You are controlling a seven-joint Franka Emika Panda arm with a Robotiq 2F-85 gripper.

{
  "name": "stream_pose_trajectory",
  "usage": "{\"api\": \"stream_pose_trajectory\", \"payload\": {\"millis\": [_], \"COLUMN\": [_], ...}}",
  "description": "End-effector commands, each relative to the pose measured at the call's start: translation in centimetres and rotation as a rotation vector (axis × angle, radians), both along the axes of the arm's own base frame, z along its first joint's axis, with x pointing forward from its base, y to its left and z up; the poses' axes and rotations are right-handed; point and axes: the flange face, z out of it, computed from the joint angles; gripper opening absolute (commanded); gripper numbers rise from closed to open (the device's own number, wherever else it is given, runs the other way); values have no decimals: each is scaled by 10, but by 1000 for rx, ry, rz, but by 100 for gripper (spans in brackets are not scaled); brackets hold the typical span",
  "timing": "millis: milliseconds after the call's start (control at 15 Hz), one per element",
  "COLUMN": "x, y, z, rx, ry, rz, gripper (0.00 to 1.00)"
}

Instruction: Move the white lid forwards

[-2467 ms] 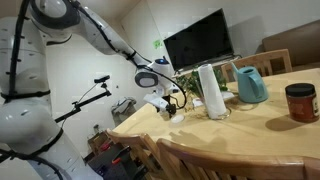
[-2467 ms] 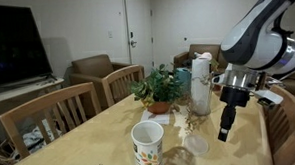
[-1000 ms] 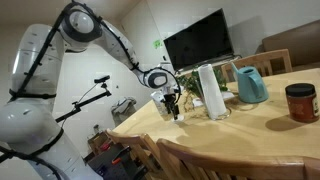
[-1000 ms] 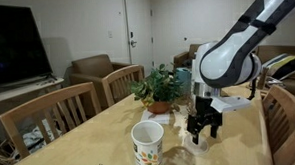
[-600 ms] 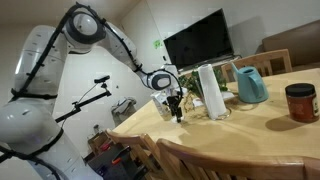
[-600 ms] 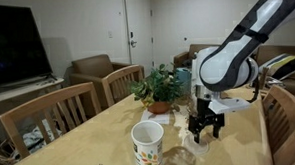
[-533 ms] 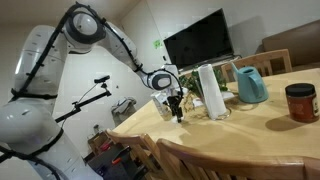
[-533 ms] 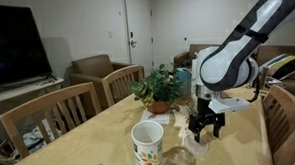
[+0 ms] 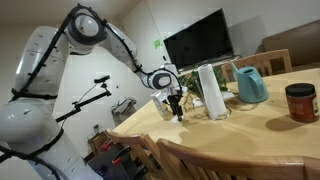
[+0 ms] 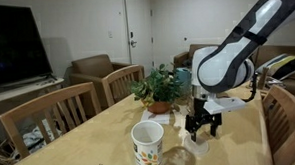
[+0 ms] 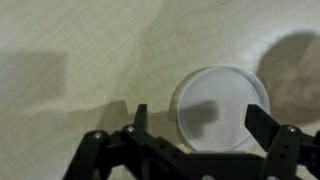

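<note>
White lid (image 11: 220, 106) is lying flat on the wooden table (image 10: 85, 145), directly under the gripper (image 11: 196, 115). In the wrist view it's sitting between the two fingers, offset toward one of them, whose tip is overlapping the lid's rim in the picture. Claw is standing wide apart with nothing in it, and I can't tell whether either pad is touching the lid. I'm reading this as the approach step: I'm lining up over the lid, no grasp or push made yet, lid not yet moved forwards. Next move, as I'm judging it: centre the fingers on the disc, come down to the table top, then either pinch across the rim or set one finger behind it and slide it forwards. It's thin and flat, so I'm expecting the fingers to need to be right at the surface or they'll ride over it. Counting what's showing: one white lid, one patterned cup (image 10: 147, 145) near it, one potted plant (image 10: 160, 89), one tall white cylinder (image 9: 208, 91), one teal jug (image 9: 250, 85), one dark jar (image 9: 300, 102), one TV (image 9: 200, 40), one arm.
</note>
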Motion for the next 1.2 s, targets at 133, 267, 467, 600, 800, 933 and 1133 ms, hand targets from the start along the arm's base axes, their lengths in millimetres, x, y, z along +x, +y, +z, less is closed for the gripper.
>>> {"api": "stream_pose_trajectory", "payload": {"millis": [133, 267, 467, 600, 800, 933, 1133], "x": [10, 11, 13, 14, 16, 17, 20], "y": [16, 18, 18, 18, 17, 15, 14], "z": [-8, -14, -19, -21, -18, -15, -13], "rx": [-25, -27, -27, -29, -29, -31, -32], "ry": [20, 25, 28, 28, 25, 20, 16], "rz": [13, 19, 19, 18, 13, 14, 12], "gripper": [100, 100, 100, 96, 71, 56, 33]}}
